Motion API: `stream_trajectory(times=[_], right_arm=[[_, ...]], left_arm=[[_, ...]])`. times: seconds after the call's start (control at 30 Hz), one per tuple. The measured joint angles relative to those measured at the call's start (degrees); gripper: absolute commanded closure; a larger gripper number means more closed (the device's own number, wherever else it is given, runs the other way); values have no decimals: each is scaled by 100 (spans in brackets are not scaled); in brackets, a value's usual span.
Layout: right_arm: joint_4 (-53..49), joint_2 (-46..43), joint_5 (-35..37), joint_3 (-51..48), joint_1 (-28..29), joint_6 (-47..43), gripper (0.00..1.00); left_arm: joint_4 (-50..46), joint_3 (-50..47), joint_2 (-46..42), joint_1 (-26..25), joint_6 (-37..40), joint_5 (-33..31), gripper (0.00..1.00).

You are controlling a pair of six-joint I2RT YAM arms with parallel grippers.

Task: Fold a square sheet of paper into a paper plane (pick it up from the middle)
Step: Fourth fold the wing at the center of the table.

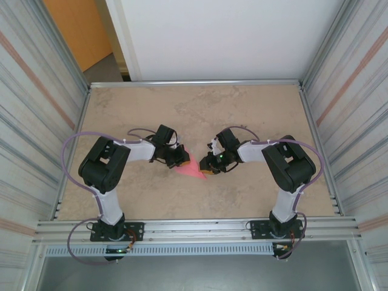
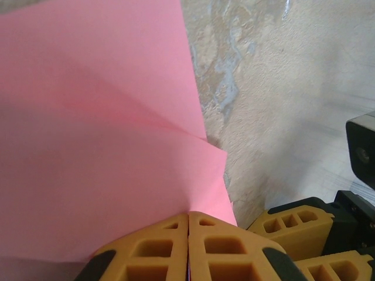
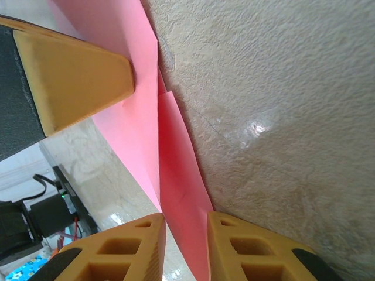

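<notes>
The square sheet of paper [image 1: 193, 169] is pink-red, creased and partly folded, and lies in the middle of the table between my two grippers. My left gripper [image 1: 181, 162] is shut on its edge. In the left wrist view the fingers [image 2: 188, 214] meet with no gap, and the creased paper [image 2: 99, 134] fans out ahead of them. My right gripper [image 1: 205, 165] comes in from the other side. Its jaws [image 3: 186, 219] stand a little apart, with a folded flap of the paper [image 3: 176, 158] running between them. A left finger [image 3: 76, 76] rests on the sheet.
The beige tabletop [image 1: 200, 109] is bounded by metal rails and ribbed side walls [image 1: 36, 103]. The right gripper's yellow fingers [image 2: 304, 234] sit close beside the left gripper. Both arm bases [image 1: 115, 230] are bolted at the near edge.
</notes>
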Motion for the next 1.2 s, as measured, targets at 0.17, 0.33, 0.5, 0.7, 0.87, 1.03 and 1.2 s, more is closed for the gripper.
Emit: stream_trajectory(times=[0.17,0.33,0.5,0.7,0.87,1.03,1.2], right_arm=[[0,-17,-4,2,2,2,72],[-13,-122,162,2,52,4,68],[-240,-352,649,4,85,-131,64],[-387,-411,957,96,81,-289,65],[-205,-457,1158,101,61,-214,64],[120,-638,1296,92,-17,7,64],[400,-654,1220,55,-105,205,64]], left_arm=[[127,-68,0,26,0,46,90],[177,-92,0,46,0,63,90],[273,-138,0,70,33,76,90],[444,-192,2,153,317,203,90],[422,-144,87,190,916,378,89],[240,179,343,205,1554,715,89],[-48,385,455,205,2131,868,90]])
